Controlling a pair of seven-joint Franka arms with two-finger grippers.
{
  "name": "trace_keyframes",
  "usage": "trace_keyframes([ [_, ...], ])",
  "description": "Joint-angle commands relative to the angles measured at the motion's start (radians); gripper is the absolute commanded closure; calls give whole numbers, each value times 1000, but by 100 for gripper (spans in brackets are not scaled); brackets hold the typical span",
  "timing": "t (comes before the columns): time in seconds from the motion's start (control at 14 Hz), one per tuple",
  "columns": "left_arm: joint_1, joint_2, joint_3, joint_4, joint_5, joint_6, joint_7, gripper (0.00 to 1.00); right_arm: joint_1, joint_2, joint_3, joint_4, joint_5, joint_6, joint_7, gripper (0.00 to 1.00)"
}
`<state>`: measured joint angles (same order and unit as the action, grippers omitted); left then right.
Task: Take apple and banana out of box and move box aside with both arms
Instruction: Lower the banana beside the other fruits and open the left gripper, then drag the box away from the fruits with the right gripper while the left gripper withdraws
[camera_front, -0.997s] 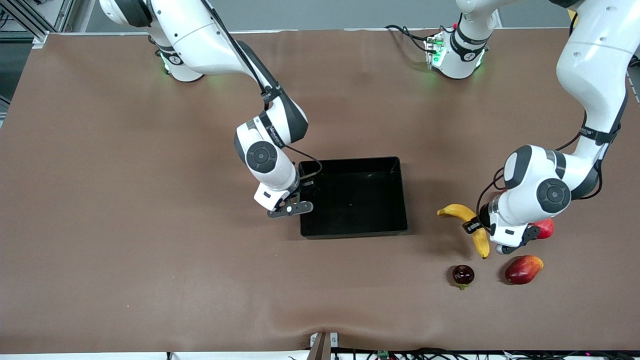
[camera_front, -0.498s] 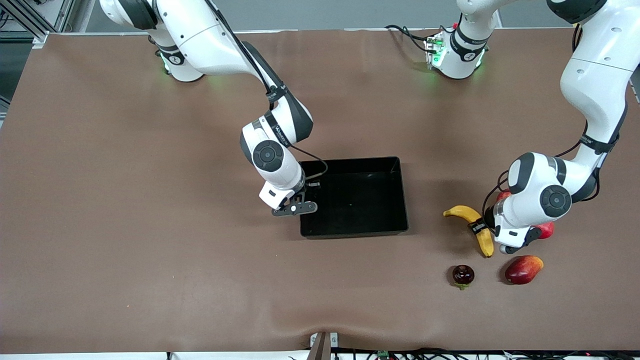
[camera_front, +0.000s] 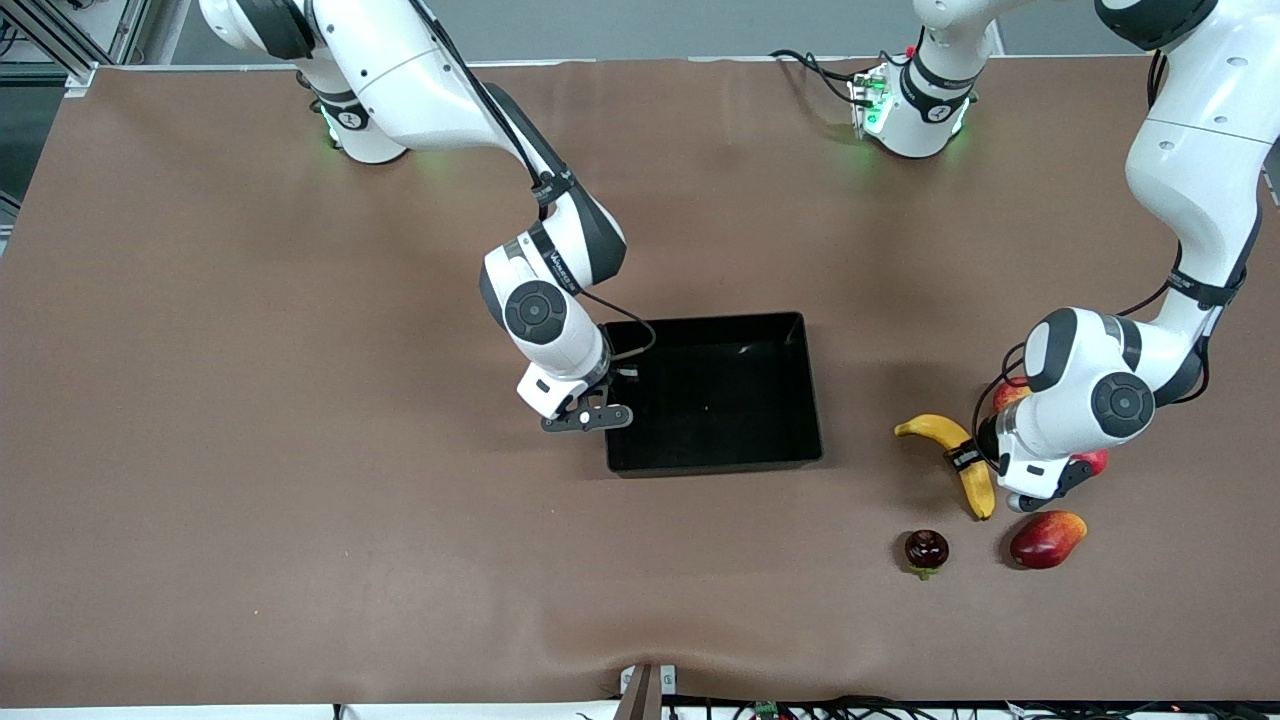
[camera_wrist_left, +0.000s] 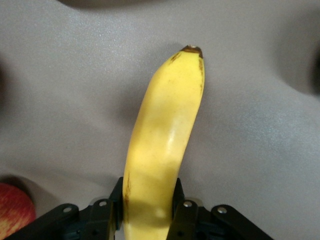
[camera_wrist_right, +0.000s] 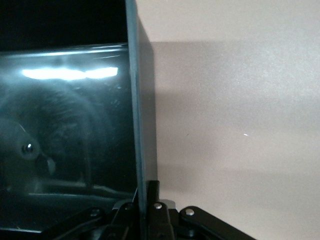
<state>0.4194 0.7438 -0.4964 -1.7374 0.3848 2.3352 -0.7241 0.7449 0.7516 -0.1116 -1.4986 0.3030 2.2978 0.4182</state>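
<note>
The yellow banana (camera_front: 952, 440) lies low at the table toward the left arm's end. My left gripper (camera_front: 967, 461) is shut on its middle, and the left wrist view shows the banana (camera_wrist_left: 165, 130) between the two fingers (camera_wrist_left: 182, 210). A red apple with yellow streaks (camera_wrist_left: 12, 212) sits beside the gripper; in the front view it (camera_front: 1094, 461) is mostly hidden under the left wrist. The black box (camera_front: 800, 400) sits mid-table. My right gripper (camera_front: 604, 404) is shut on the box's wall (camera_wrist_right: 141, 130) at the right arm's end.
A red and yellow fruit with a pointed tip (camera_front: 1046, 539) and a small dark maroon fruit (camera_front: 926, 550) lie nearer the front camera than the banana. Another reddish patch (camera_front: 1008, 396) shows by the left wrist. The brown mat (camera_front: 300, 450) is smooth at its front edge.
The left gripper has carried the banana a little toward the left arm's end. The right gripper has slid the box slightly the same way.
</note>
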Motion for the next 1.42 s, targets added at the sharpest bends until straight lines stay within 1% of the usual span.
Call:
trace_keyframes([
  [0.0,2,8,-2,19,9,7,11,23,4,3,-8,31,36,-11,24,100],
  [0.07,2,-3,-7,18,11,-2,12,0,4,-1,-8,32,39,-12,24,100],
  [0.21,2,-32,-17,-1,9,-17,15,0,1,-9,-10,47,39,-18,24,100],
  [0.28,4,-53,-34,-1,9,-36,18,0,-2,-17,-11,47,39,-20,24,100],
  [0.43,6,-122,-66,2,6,-126,20,0,-12,-37,-16,47,39,-38,24,100],
  [0.57,6,-217,-105,19,-6,-250,20,0,-25,-72,-43,46,39,-90,22,100],
  [0.64,4,-254,-119,48,-6,-317,22,0,-47,-99,-45,40,38,-118,22,100],
  [0.71,4,-270,-135,103,-6,-394,25,0,-76,-133,-45,34,33,-144,22,100],
  [0.78,7,-270,-161,169,-7,-484,32,0,-114,-162,-45,28,28,-193,17,100],
  [0.85,6,-267,-172,246,-6,-575,55,0,-151,-188,-46,26,27,-246,11,100],
  [0.93,4,-268,-178,293,-6,-640,105,0,-189,-216,-46,18,27,-302,-4,100],
  [1.07,9,-285,-189,353,-6,-714,201,0,-271,-253,-46,8,27,-365,-59,100],
  [1.14,9,-314,-189,369,-6,-729,242,0,-313,-271,-46,-5,27,-377,-97,100],
  [1.35,10,-420,-188,374,-26,-773,363,0,-422,-323,-46,-58,24,-389,-222,100],
])
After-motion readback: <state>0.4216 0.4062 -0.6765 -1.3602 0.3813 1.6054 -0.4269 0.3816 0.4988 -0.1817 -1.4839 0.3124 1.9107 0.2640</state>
